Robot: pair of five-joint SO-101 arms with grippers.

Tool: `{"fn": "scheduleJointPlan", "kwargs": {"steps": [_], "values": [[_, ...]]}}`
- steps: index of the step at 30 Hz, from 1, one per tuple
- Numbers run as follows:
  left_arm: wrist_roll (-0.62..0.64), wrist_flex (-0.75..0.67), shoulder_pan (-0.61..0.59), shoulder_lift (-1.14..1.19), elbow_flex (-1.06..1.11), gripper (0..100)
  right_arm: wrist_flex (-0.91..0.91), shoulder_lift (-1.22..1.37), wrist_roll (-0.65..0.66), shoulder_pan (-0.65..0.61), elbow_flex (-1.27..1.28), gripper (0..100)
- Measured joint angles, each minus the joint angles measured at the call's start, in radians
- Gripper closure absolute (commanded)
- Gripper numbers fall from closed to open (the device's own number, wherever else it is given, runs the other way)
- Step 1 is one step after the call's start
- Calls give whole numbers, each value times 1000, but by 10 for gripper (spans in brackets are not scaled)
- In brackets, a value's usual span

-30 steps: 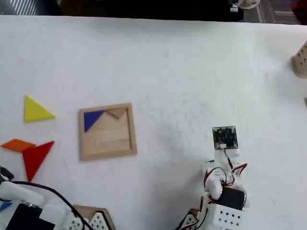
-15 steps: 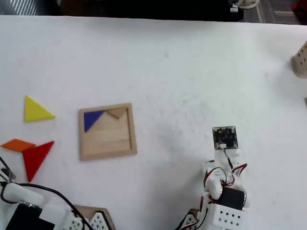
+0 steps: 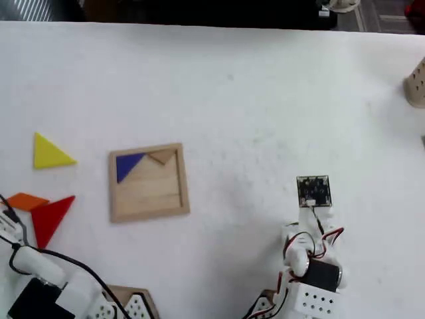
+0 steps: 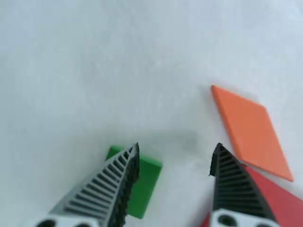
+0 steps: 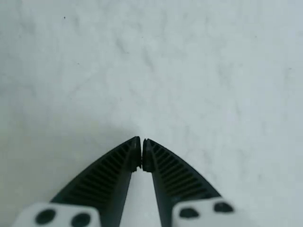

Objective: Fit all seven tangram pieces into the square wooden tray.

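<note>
Two pieces lie in the wooden tray (image 3: 149,214), well apart from both jaws: a blue triangle (image 3: 127,165) and a brown triangle (image 3: 163,156). The rest remain out. The left jaws are spread. One tip half hides the green square (image 4: 144,182), and the orange parallelogram (image 4: 248,135) lies just past the other, beside the cut-off red triangle (image 4: 284,198). The right jaws are pressed together over the bare counter (image 5: 151,56).

worktop (image 3: 265,100): white, matte, evenly lit | beyond far edge: dark strip (image 3: 199,10) of room | right edge: beige perforated block (image 3: 416,85), partly cut off
</note>
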Motion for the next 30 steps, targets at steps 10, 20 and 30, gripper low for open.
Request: {"fn": "scheduleJointPlan", "kwargs": {"steps": [10,20,30], "values": [[118,193,40,0,-183,755,0,0,0,0,0,981],[118,296,-157,0,-232,755,0,0,0,0,0,981],[57,296,-163,0,-204,755,0,0,0,0,0,981]]}}
